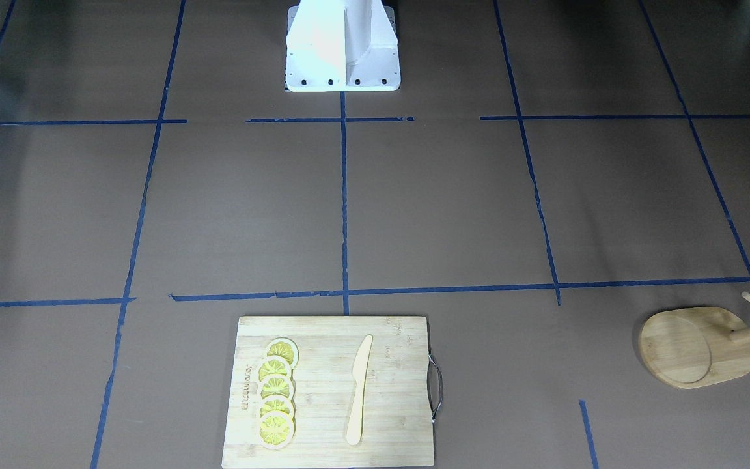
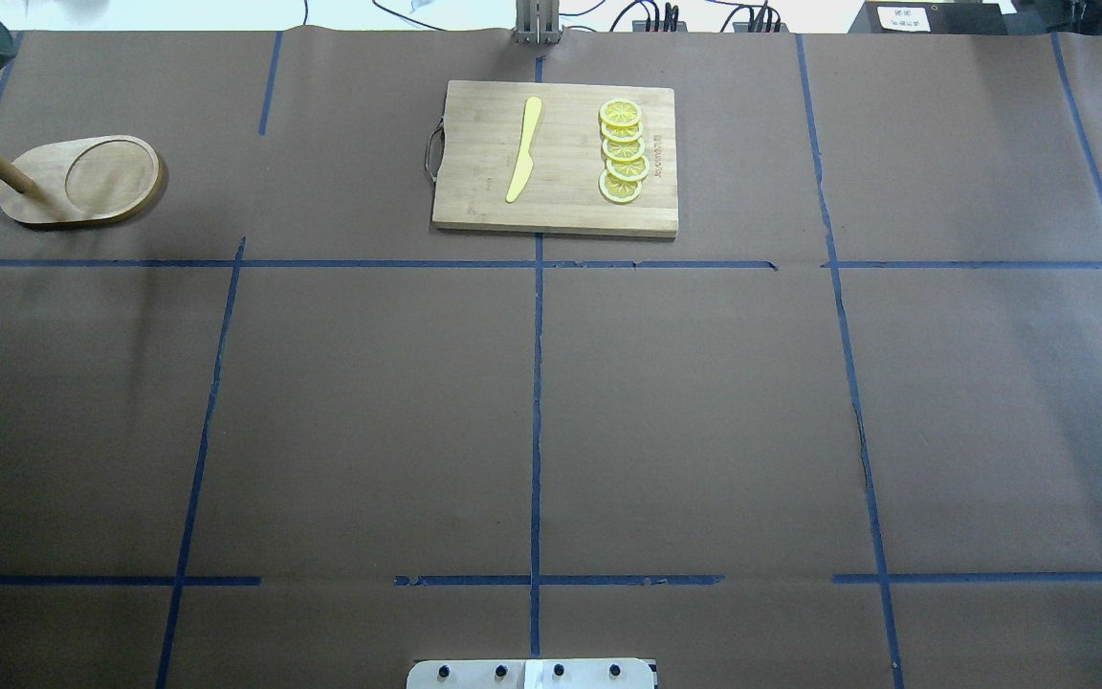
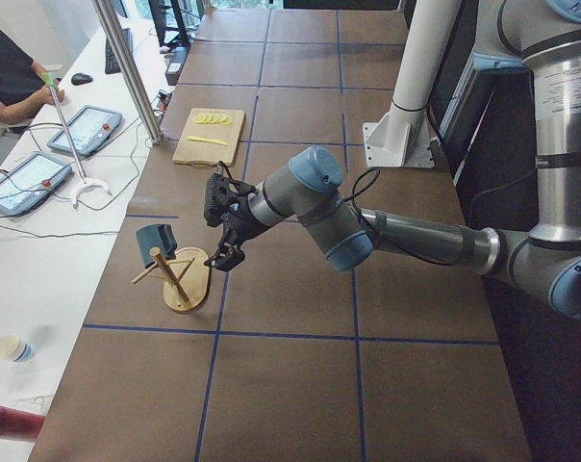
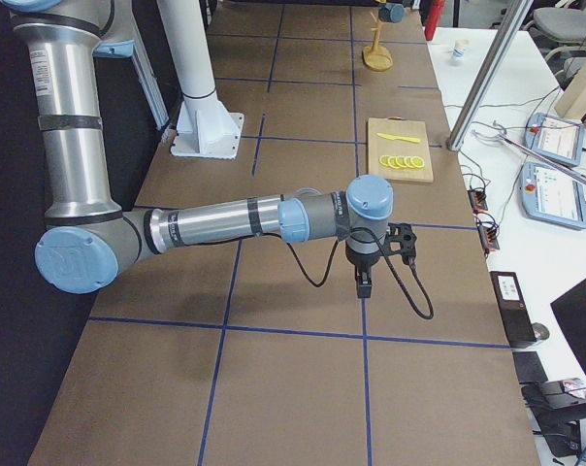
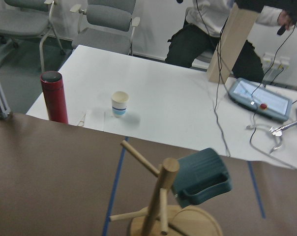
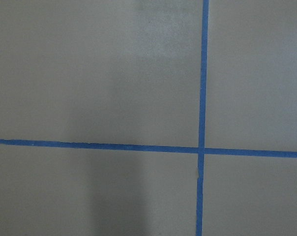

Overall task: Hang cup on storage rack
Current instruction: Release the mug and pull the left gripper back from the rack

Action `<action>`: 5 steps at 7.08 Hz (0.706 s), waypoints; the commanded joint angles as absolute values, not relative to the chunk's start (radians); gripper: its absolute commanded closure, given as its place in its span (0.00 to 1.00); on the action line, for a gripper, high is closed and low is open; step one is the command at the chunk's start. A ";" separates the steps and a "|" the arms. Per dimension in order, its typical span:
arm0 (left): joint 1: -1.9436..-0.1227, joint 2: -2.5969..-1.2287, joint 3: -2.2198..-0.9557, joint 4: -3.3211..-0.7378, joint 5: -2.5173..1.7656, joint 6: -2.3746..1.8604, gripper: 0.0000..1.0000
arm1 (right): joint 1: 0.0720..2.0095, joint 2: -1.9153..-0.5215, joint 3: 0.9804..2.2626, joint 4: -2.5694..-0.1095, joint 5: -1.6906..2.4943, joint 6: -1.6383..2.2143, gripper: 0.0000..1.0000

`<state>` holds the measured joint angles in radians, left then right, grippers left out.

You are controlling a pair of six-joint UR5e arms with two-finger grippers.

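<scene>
Left gripper (image 3: pixel 221 258) hovers near the storage rack (image 3: pixel 187 281), not touching it; if its jaws are apart or together, I cannot tell. The cup (image 3: pixel 158 238) hangs on the rack, on the side away from the gripper.

The dark grey-blue cup (image 5: pixel 202 178) hangs tilted against the slanted post of the bamboo storage rack (image 5: pixel 159 196).

Brown tabletop (image 2: pixel 704 402) gridded with blue tape (image 2: pixel 537 383).
3 things stand directly on it: a bamboo cutting board (image 2: pixel 474 206) at the far middle, the storage rack (image 2: pixel 111 177) at the far left, well apart, and a white arm mount (image 1: pixel 375 71) at the near middle.
</scene>
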<state>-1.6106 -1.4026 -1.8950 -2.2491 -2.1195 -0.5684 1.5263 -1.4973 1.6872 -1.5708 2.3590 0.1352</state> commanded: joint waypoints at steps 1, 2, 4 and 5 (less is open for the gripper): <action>-1.632 -1.413 -1.893 -1.919 -2.164 -0.193 0.00 | 1.528 -1.500 1.677 -1.572 2.362 0.135 0.00; -1.632 -1.414 -1.890 -1.811 -2.190 -0.108 0.00 | 1.540 -1.500 1.661 -1.572 2.370 0.135 0.00; -1.625 -1.423 -1.893 -1.575 -2.238 0.118 0.00 | 1.548 -1.503 1.634 -1.568 2.373 0.133 0.00; -1.623 -1.460 -1.885 -1.443 -2.244 0.152 0.00 | 1.554 -1.515 1.632 -1.569 2.405 0.133 0.00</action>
<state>-1.6251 -1.4304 -1.8902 -1.5957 -2.2305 0.0649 1.5478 -1.5057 1.6399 -1.5690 2.3799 0.1336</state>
